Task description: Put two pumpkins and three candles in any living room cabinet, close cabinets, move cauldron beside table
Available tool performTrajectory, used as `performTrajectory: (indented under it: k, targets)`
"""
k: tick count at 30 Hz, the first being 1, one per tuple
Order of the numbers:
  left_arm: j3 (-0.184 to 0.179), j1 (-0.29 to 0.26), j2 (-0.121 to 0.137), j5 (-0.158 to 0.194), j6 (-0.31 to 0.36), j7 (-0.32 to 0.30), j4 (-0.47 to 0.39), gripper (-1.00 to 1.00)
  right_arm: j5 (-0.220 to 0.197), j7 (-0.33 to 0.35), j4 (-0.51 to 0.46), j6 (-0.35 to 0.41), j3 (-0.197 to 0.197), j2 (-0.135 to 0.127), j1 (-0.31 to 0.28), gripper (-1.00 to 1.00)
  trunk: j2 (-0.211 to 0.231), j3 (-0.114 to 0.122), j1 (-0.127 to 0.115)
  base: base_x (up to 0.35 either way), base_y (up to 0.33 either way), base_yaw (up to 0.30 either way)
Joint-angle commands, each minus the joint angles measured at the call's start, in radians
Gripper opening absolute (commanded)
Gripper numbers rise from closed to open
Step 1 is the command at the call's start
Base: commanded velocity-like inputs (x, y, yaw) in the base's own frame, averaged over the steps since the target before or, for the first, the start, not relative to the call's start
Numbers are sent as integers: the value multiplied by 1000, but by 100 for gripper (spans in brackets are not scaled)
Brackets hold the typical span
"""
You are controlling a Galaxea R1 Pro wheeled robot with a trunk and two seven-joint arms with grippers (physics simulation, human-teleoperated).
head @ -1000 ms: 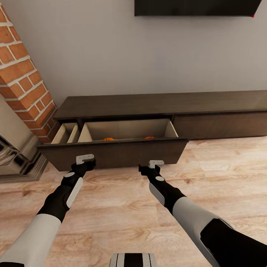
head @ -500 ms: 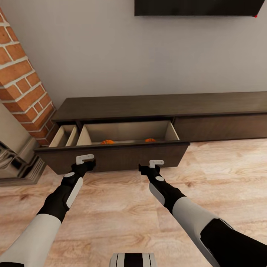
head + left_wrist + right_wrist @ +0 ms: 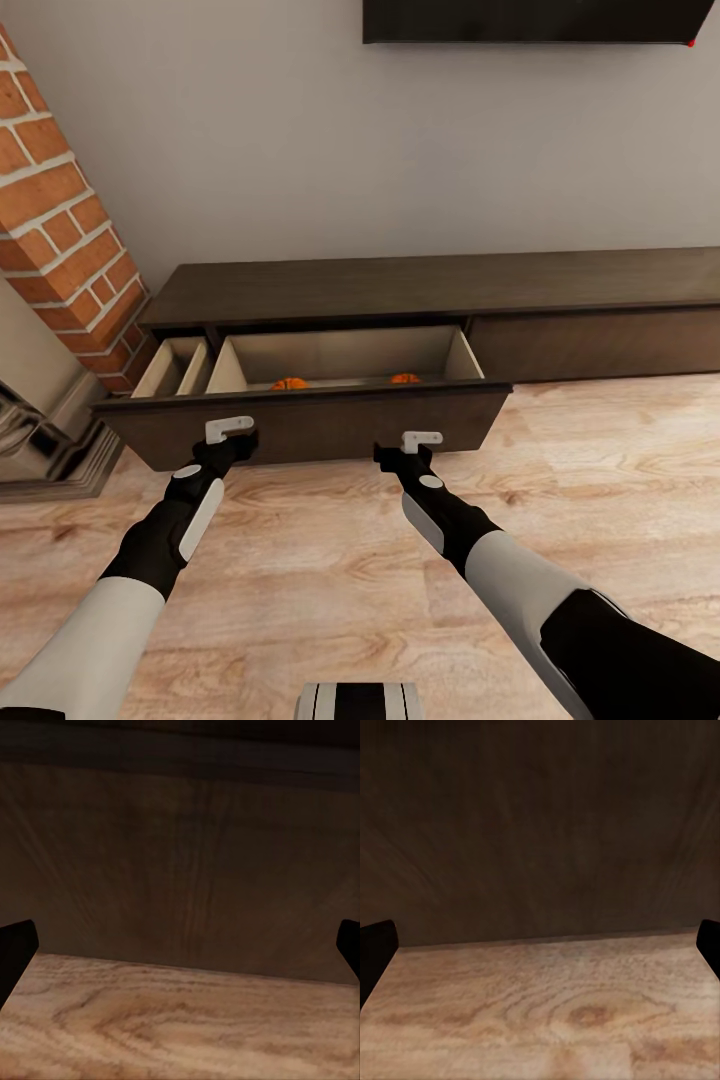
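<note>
Pumpkins point(image 3: 291, 383), two orange tops peeking above the front panel of a pulled-out drawer point(image 3: 300, 422) in the long dark-brown cabinet point(image 3: 560, 290), at about 12 o'clock in the head view. Second pumpkin point(image 3: 405, 378) toward 3 o'clock of the first, both lying on the pale drawer floor. No candles to be made out; possibly hidden behind the panel. Left gripper point(image 3: 228, 430) and right gripper point(image 3: 421, 438) level with each other, right at the drawer front, whether touching hard to tell. Jaws spread wide on both, holding nothing, dark fingertips point(image 3: 15, 949) at the outer edges of each wrist view, brown panel close ahead above the wooden floor point(image 3: 330, 560). Compared with a second ago, whole scene slightly shifted, drawer front a little nearer and lower, then steady over the last half second: camera motion, most likely, not the drawer. Drawer not yet shut; pushing it closed probably the step in hand.
</note>
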Motion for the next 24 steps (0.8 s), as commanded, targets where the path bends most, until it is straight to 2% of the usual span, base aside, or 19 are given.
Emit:
performTrajectory:
  k: [1, 6, 10, 20, 24]
  targets:
    - [-5, 0, 2, 10, 3, 10, -2, 100, -11, -6, 1, -5, 8, 0, -1, 100, 0, -1, 0, 0, 0, 0]
    - [-6, 0, 2, 10, -19, 9, -1, 100, -11, -6, 0, -5, 8, 0, -1, 100, 0, -1, 0, 0, 0, 0]
    - [-7, 0, 1, 11, -62, 8, 7, 100, -11, -5, -1, -14, 8, 0, -1, 100, -1, -16, 2, 0, 0, 0]
    - [-8, 0, 1, 8, -79, 6, 36, 100, -12, 0, -1, -53, 8, -2, -1, 100, -4, -55, 6, 0, 0, 0]
    - [-9, 0, 2, 8, -124, 6, 37, 100, -11, 0, -2, -59, 8, -2, -1, 100, -5, -70, 8, 0, 0, 0]
